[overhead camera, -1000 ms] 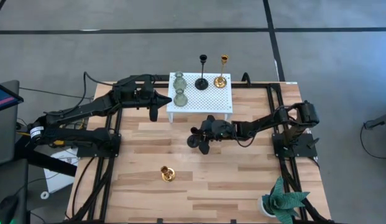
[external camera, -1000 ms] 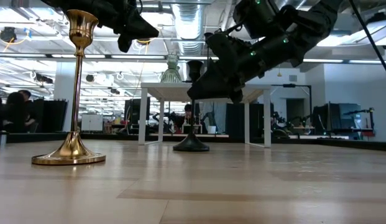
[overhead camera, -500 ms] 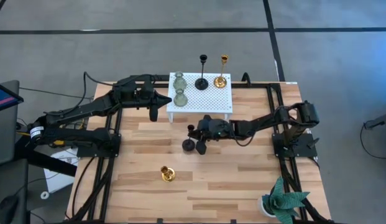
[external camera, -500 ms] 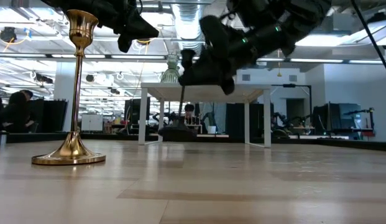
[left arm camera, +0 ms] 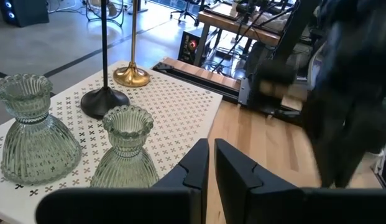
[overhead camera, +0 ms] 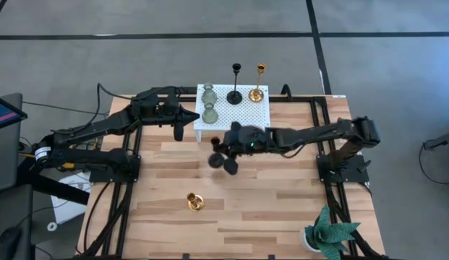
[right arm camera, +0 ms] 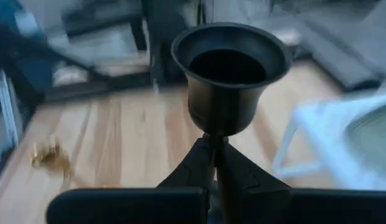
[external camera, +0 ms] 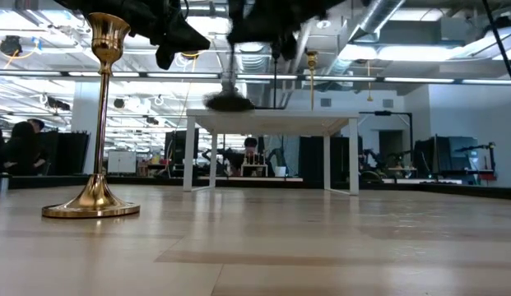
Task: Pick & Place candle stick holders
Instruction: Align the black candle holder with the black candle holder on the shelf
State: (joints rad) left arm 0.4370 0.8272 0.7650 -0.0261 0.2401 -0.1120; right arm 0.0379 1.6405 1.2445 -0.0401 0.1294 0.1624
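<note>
Black candle stick holder (right arm camera: pixel 230 81): rigid, light, top-heavy, likely swings; slim stem pinched below cup in closed right end effector (right arm camera: pixel 212 163). Left end effector (left arm camera: pixel 211 163) closed, empty.

The black candle stick holder (right arm camera: pixel 230 81) is cut off below its cup by the right gripper's fingers (right arm camera: pixel 208 165). In the low view its base (external camera: pixel 229 101) is motion-blurred. The gold candle stick holder (right arm camera: pixel 50 157) is blurred in the right wrist view, shape indistinct.
</note>
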